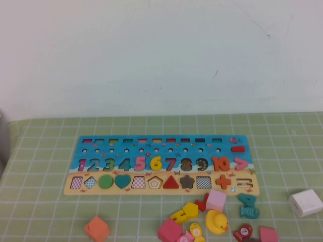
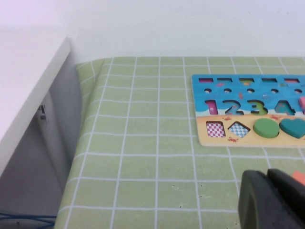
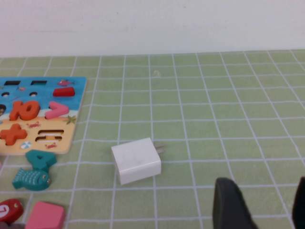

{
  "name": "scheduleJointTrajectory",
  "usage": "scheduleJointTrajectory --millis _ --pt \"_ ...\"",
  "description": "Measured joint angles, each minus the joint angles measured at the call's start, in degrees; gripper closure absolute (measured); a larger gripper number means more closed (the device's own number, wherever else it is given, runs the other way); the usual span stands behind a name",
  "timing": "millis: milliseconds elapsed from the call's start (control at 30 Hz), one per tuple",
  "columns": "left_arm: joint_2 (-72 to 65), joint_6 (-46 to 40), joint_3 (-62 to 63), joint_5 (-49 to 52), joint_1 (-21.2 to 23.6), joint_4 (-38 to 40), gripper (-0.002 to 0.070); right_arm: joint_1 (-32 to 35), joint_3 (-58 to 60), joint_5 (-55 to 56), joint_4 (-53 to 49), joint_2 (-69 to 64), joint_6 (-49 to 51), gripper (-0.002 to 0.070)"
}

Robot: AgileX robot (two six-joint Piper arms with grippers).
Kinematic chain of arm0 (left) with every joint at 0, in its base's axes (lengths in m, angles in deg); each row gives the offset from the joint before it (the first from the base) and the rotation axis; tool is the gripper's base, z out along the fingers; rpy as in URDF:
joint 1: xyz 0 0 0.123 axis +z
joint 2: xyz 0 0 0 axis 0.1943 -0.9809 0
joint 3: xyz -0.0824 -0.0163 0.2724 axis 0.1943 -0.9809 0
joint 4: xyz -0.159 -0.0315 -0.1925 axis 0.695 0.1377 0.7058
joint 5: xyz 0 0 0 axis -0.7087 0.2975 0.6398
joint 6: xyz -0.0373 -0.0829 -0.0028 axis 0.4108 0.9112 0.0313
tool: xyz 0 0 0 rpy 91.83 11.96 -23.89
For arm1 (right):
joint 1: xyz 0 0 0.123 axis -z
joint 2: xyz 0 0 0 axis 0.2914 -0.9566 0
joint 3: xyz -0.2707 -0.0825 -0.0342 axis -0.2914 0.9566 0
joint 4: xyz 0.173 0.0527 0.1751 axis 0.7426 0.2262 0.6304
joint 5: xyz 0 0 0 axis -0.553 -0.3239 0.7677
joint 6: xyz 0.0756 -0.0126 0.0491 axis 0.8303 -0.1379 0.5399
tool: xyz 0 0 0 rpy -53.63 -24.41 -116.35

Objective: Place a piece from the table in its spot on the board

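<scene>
Place: a plain indoor test bench, lab-like rather than homely.
Backdrop: bare white wall (image 1: 161,50) right behind the bench, nothing hung on it.
Bench cover: green cloth with a white grid (image 1: 45,166), spread flat and hanging over the bench edge.
Landmark: the board (image 1: 161,164), a child's number puzzle, lies in the middle of the cloth.
Near the board: loose toy blocks (image 1: 202,222) on its camera side; a white plug adapter (image 3: 137,160) off its "10" end.
Beyond the board's "1" end: a white panel (image 2: 28,81) past the cloth's edge.
</scene>
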Motion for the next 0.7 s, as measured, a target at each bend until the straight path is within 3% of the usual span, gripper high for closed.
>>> scheduleJointTrajectory --millis 700 --pt "0.00 -2.27 0.10 0.50 0.00 1.06 0.0676 0.00 0.00 0.00 0.00 0.00 0.00 0.0395"
